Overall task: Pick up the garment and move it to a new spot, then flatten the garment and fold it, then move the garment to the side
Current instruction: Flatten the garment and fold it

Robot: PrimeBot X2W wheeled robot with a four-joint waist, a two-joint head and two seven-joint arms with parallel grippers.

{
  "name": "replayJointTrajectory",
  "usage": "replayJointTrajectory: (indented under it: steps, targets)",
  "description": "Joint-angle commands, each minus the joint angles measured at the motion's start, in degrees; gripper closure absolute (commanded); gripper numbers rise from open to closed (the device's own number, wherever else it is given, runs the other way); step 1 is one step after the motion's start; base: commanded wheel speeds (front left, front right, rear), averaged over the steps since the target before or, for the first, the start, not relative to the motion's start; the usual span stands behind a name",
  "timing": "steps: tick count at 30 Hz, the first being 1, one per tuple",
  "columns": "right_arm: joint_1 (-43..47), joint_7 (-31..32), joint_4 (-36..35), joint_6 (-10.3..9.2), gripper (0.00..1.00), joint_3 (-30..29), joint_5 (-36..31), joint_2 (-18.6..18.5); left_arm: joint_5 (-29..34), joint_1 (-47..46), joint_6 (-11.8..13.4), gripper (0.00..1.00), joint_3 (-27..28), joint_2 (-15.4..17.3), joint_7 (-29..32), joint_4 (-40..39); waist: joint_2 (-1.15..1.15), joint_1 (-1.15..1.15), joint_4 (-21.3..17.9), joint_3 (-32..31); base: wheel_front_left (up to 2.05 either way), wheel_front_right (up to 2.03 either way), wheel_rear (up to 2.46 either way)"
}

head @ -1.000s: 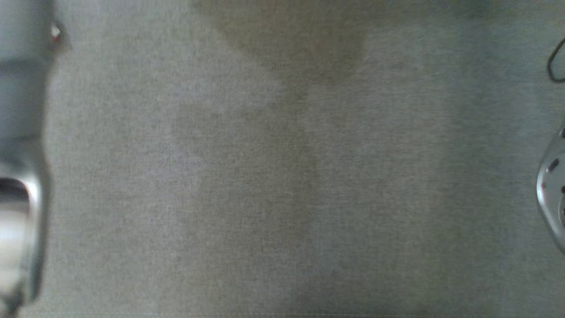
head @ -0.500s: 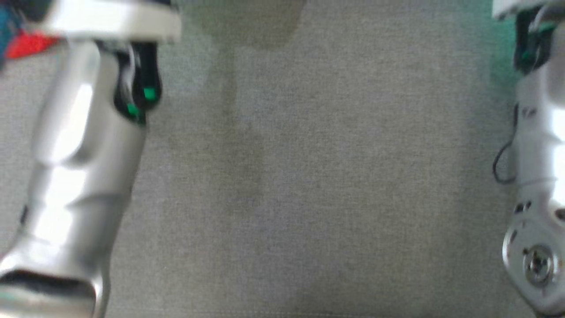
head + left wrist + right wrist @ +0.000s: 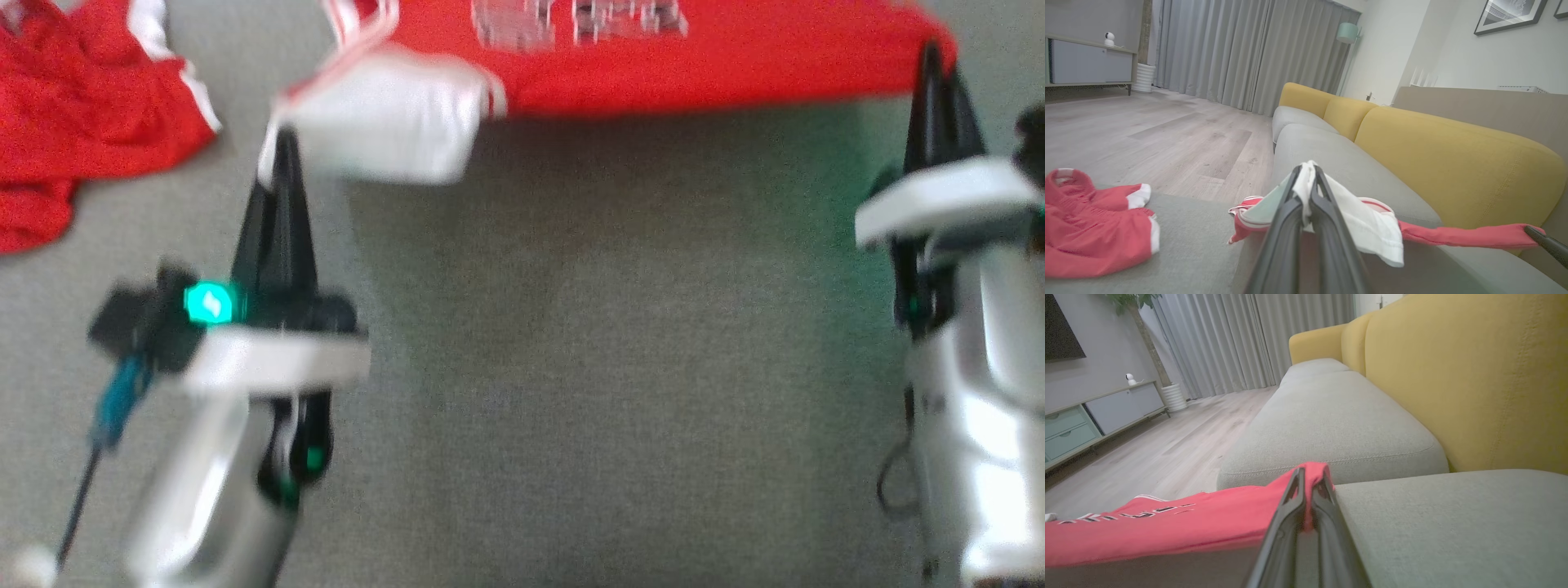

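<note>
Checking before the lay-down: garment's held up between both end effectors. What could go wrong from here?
1. The left end effector holds the white sleeve just at its tips, so the sleeve may slip out.
2. The second red garment lies close by on the left of the cushion; the garment could land on it.

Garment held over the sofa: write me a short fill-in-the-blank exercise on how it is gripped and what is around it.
The left gripper is shut on a ____ part of the held garment. The right gripper is shut on a corner whose cloth is ____. The other garment lies crumpled to the robot's ____. The sofa's backrest is ____.
Missing words: white; red; left; yellow.
</note>
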Motion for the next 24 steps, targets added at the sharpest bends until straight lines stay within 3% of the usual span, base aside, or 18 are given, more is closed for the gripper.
replayJointTrajectory:
  steps: [1, 10, 18, 24]
  targets:
    - [4.04, 1.76, -5.54, -0.04, 1.00, 2.59, 2.05, 0.99, -0.15, 3.49, 1.06, 1.00, 1.97, 2.78, -0.25, -5.10, 0.00, 0.02, -0.18, -5.53, 0.00, 0.00, 0.00]
    - [30.06, 13.25, -28.44, -0.04, 1.00, 2.12, 5.36, 0.99, -1.28, 24.84, 7.67, 1.00, 0.56, 5.56, 3.64, -19.34, 0.00, 0.02, -0.16, -13.17, 0.00, 0.00, 0.00]
    - [44.78, 18.92, -37.65, -0.04, 1.00, 0.09, 9.32, 0.99, -1.61, 32.21, 10.06, 1.00, -0.49, 7.71, 6.85, -23.88, 0.00, 0.02, 0.82, -15.13, 0.00, 0.00, 0.00]
    - [46.57, 21.90, -38.29, -0.04, 1.00, 1.47, 9.41, 0.99, -2.06, 32.94, 9.97, 1.00, -2.13, 8.03, 9.17, -23.12, 0.00, 0.02, 1.04, -14.25, 0.00, 0.00, 0.00]
